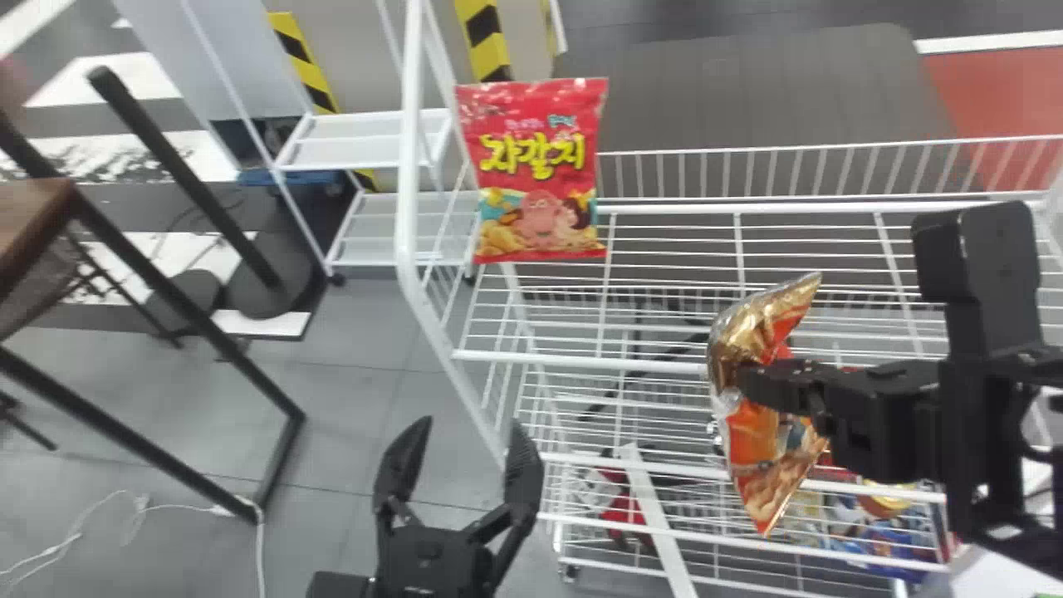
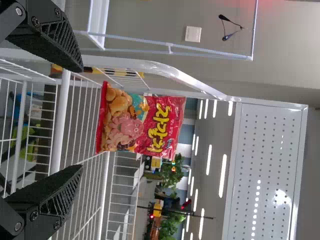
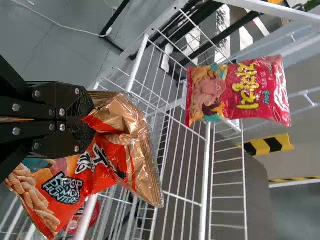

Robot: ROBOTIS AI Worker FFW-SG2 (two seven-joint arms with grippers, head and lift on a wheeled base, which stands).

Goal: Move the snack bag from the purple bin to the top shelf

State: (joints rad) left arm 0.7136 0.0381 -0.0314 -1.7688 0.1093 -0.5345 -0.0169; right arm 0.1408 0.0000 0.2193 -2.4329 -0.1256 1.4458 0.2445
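My right gripper (image 1: 747, 386) is shut on an orange and gold snack bag (image 1: 760, 457), held in front of the white wire rack's top shelf (image 1: 581, 360). In the right wrist view, the right gripper (image 3: 91, 118) pinches the crumpled gold end of that snack bag (image 3: 132, 150). A red snack bag (image 1: 540, 166) stands upright at the top shelf's left end; it shows in the right wrist view as a red bag (image 3: 237, 94) too. Low and left of the rack, my left gripper (image 1: 472, 425) is open and holds nothing. From the left wrist, the left gripper (image 2: 81, 119) is apart from the red bag (image 2: 142, 122).
Lower rack levels hold several colourful packs (image 1: 889, 531). The rack's white side post (image 1: 407, 166) rises beside the red bag. At the left are a brown tabletop (image 1: 33, 220) with black legs and a cable (image 1: 259, 540) on the floor. A smaller white rack (image 1: 357, 141) stands behind.
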